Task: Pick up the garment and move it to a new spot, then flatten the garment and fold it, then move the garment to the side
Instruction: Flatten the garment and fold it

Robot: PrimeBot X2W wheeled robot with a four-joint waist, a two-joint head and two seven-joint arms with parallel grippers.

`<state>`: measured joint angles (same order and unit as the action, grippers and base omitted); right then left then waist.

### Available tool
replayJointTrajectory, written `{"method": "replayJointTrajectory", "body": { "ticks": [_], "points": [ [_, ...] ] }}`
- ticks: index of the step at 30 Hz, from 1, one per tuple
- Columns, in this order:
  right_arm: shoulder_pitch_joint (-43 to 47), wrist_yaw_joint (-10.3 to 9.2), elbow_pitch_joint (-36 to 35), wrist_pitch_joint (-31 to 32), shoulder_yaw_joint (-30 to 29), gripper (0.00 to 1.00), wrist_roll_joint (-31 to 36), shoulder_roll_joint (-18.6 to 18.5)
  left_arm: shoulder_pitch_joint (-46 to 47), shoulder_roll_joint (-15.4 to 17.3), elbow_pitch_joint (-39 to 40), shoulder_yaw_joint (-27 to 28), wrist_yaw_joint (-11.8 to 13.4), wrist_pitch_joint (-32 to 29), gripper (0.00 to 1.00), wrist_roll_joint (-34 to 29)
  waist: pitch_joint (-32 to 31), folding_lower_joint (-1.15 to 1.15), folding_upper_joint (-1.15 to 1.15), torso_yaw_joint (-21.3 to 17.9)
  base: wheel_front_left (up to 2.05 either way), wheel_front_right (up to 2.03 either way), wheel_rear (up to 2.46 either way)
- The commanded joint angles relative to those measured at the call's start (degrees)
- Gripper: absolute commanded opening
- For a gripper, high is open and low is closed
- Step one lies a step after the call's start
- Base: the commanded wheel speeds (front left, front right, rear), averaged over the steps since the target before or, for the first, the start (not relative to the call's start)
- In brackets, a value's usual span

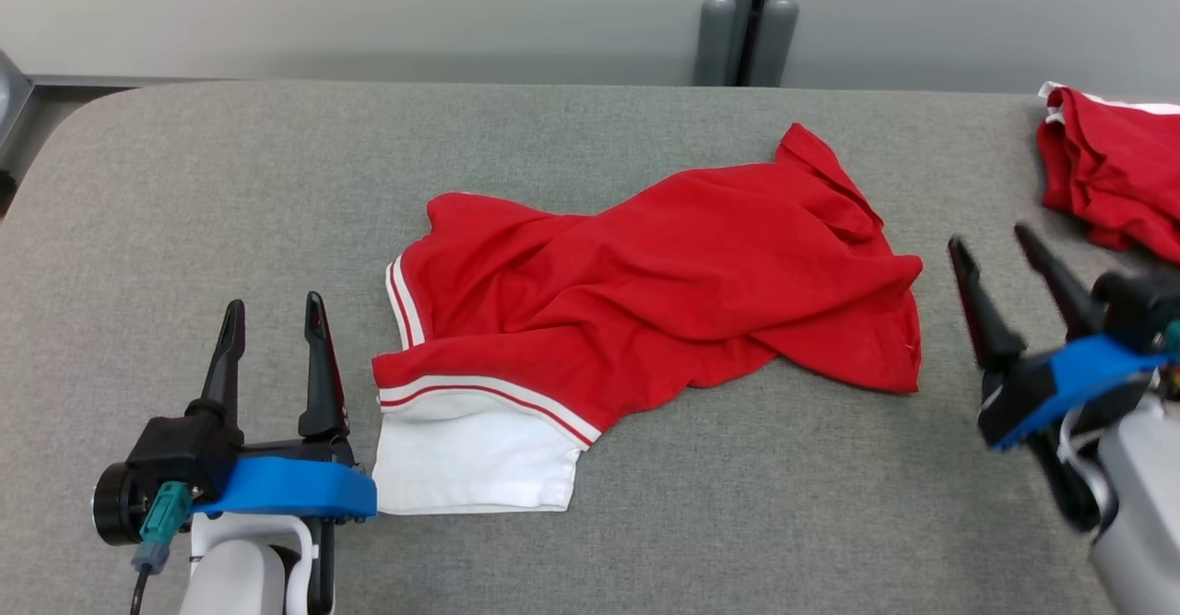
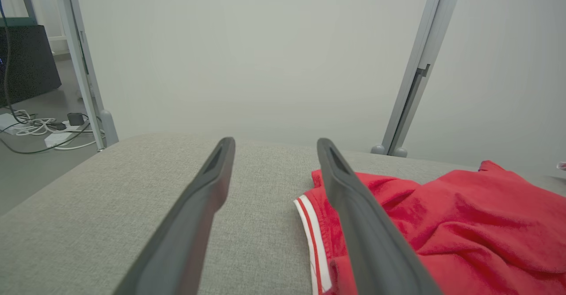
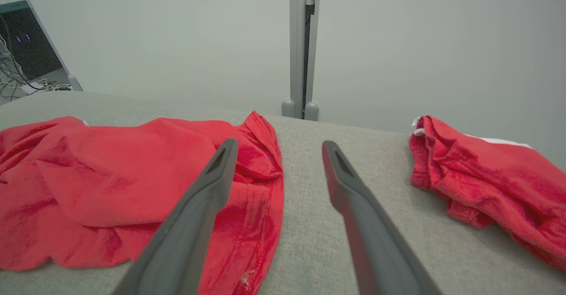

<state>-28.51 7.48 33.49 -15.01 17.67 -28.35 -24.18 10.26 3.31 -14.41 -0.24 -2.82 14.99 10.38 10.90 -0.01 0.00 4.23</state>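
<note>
A crumpled red garment with white striped trim and a white panel at its near left end lies across the middle of the grey padded table. My left gripper stands open just left of that white end, holding nothing; its wrist view has the striped edge beside the right finger. At the garment's right edge my right gripper is open and empty, well above the table. The right wrist view shows the garment's hem under the left finger.
A second red garment with white trim lies bunched at the table's far right, also seen as a red heap in the right wrist view. A pale wall with a grey post stands behind the table. Cables lie on the floor at left.
</note>
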Motion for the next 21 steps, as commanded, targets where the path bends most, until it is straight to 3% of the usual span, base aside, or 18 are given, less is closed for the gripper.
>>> {"method": "replayJointTrajectory", "body": {
  "ticks": [1, 6, 12, 21],
  "points": [
    [1.5, 0.03, -0.2, -0.2, 0.1, 1.00, 0.4, 0.1, -0.4, 0.1, 0.2, 0.2, 0.0, 0.3, 1.00, -0.3, -0.3, 0.01, 0.00, -0.3, 0.00, 0.00, 0.00],
    [10.0, 0.02, -6.1, 0.4, 0.0, 1.00, 2.2, 1.7, -1.0, 0.0, 0.4, 0.3, -0.1, 0.3, 1.00, -0.6, -0.9, 0.01, 0.00, -0.8, 0.00, 0.00, 0.00],
    [13.4, 0.02, -8.3, 2.1, -0.9, 1.00, 2.9, 3.1, -0.9, -0.1, 0.6, 0.0, -0.3, 0.3, 1.00, -0.8, -0.6, 0.01, 0.00, -0.6, 0.00, 0.00, 0.00],
    [12.8, 0.02, -6.3, 5.4, -1.1, 1.00, 4.5, 3.6, 0.6, -0.2, 0.6, -0.6, -0.5, 0.3, 1.00, -1.0, 1.0, 0.01, 0.00, 1.0, 0.00, 0.00, 0.00]
  ]
}}
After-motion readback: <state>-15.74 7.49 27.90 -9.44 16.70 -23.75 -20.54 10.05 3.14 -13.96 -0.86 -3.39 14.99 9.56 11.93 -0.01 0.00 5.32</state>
